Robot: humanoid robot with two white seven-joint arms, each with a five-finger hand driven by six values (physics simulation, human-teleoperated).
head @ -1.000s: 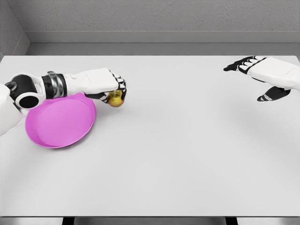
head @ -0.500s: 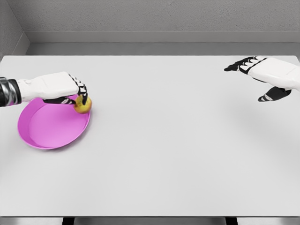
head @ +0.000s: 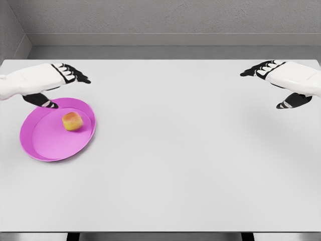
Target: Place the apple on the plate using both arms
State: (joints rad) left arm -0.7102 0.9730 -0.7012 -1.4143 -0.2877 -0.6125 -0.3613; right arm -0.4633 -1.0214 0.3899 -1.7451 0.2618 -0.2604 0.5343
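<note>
- On the white table [head: 175, 150], at its left side, a yellow-red apple [head: 72, 121] sits inside the pink plate [head: 40, 145].
- The left hand [head: 47, 83] hovers just above the plate's far rim, fingers spread, holding nothing.
- The right hand [head: 286, 80] hangs at the far right, open and empty.

The table [head: 175, 165] looks smooth, white and matt. The pink plate [head: 37, 150] looks like smooth plastic with a soft shine. The apple [head: 72, 121] has dull yellow-red skin. Both arms look like smooth white plastic.
</note>
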